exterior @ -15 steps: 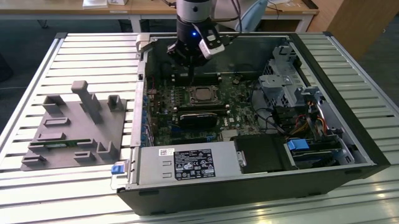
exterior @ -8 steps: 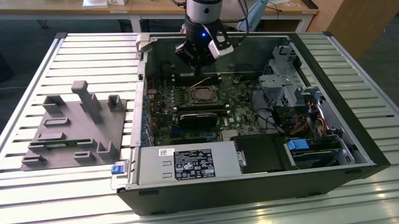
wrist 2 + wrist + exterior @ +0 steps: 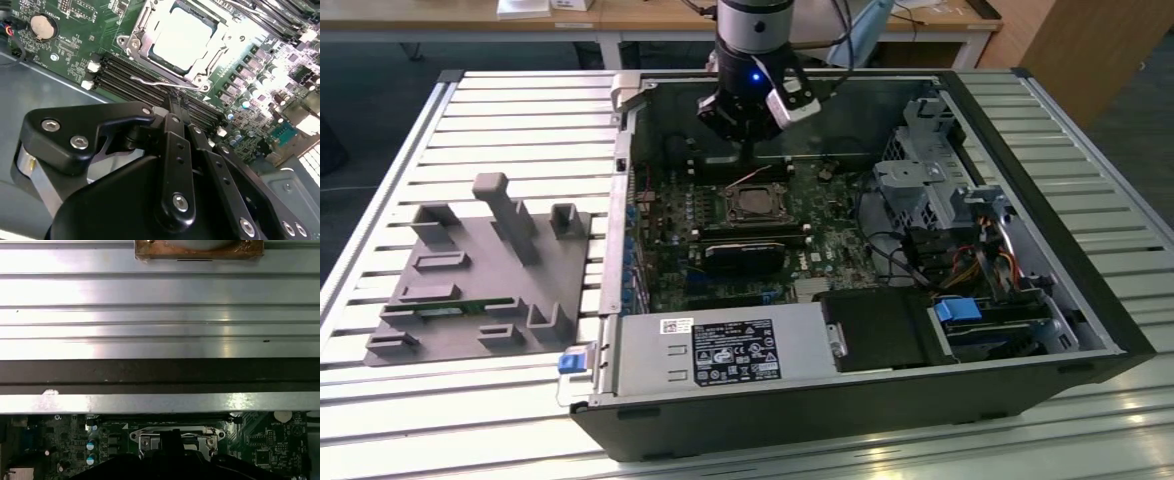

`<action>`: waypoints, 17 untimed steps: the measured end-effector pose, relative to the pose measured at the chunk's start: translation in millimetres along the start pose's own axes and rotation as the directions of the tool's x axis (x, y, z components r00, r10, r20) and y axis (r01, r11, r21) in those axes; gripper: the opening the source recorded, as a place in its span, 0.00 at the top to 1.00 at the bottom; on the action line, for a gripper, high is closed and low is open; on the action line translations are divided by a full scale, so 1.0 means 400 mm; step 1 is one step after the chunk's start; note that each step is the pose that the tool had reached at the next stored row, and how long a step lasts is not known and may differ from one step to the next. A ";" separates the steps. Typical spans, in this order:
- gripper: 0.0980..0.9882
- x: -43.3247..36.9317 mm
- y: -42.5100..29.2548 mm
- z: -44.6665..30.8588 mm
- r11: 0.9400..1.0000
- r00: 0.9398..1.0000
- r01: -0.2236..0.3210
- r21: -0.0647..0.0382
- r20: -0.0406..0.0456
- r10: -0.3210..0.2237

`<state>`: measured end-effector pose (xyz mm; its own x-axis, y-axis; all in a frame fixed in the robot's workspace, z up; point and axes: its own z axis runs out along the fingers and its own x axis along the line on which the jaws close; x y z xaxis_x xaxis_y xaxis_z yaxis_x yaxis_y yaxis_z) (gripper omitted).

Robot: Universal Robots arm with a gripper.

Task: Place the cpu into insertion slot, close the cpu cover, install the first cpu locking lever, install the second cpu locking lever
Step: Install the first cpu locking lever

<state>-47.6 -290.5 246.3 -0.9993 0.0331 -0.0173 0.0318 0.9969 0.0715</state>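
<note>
The gripper hung at twelve o'clock of the insertion slot, fingers pressed together. The cpu sat beneath the cpu cover.

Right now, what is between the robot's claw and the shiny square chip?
In the second wrist view, a thin wire lever and the edge of the metal frame around the chip lie between it and the gripper.

**Glare above, gloom below**

In the second wrist view, light blows out the cpu lid and the board past it. In the first wrist view the table slats glare white; my claw is a black silhouette, perhaps backlit.
</note>
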 end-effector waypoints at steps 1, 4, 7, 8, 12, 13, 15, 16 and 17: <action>0.99 0.000 0.000 0.002 1.000 1.000 0.000 0.000 0.000 0.000; 0.99 0.000 -0.001 0.011 1.000 1.000 0.000 0.000 0.000 0.000; 0.99 -0.002 0.000 0.020 1.000 1.000 0.000 0.000 0.000 0.000; 0.99 -0.003 0.000 0.022 1.000 1.000 0.000 0.000 0.000 0.000; 0.99 -0.011 0.000 0.027 1.000 1.000 0.000 0.000 0.000 0.000; 0.99 -0.012 0.001 0.028 1.000 1.000 0.000 0.000 0.000 0.000; 0.99 -0.014 0.001 0.031 1.000 1.000 0.000 0.000 0.000 0.000; 0.99 -0.015 0.002 0.032 1.000 1.000 0.000 0.000 0.000 0.000; 0.99 -0.017 0.002 0.034 1.000 1.000 0.000 0.000 0.000 0.000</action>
<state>-40.7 -288.8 233.1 -0.9993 0.0332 -0.0173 0.0319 0.9969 0.0712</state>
